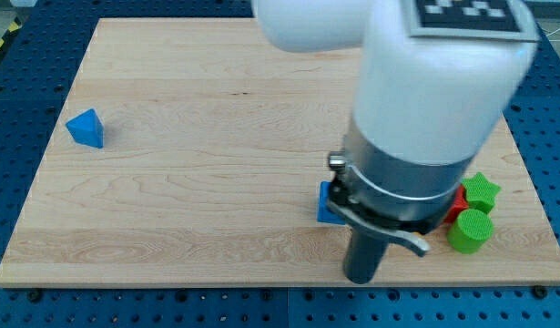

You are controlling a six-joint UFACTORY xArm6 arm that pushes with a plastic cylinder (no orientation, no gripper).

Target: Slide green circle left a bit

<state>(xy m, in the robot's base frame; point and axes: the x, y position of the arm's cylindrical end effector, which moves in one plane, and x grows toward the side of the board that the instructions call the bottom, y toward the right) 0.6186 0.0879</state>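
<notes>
1. The arm (416, 100) is filling the view's upper right, its white body and grey collar hanging over the wooden tabletop (216, 182).
2. My tip (361, 278) is showing as a dark rod's lower end near the view's bottom edge, standing to the view's left of the green circle (469, 231) with a gap between them.
3. There is no hand on this rod, so there is nothing to be open or closed, and nothing is being gripped.
4. The green circle is sitting near the tabletop's lower right corner, just below the green star (483, 191).
5. A red block (456, 205) is peeking out beside both green blocks, mostly hidden by the arm; its shape cannot be told.
6. A blue block (327, 205) is partly hiding behind the arm, up and to the left of my tip.
7. A blue triangle (86, 128) is lying far off at the view's left.
</notes>
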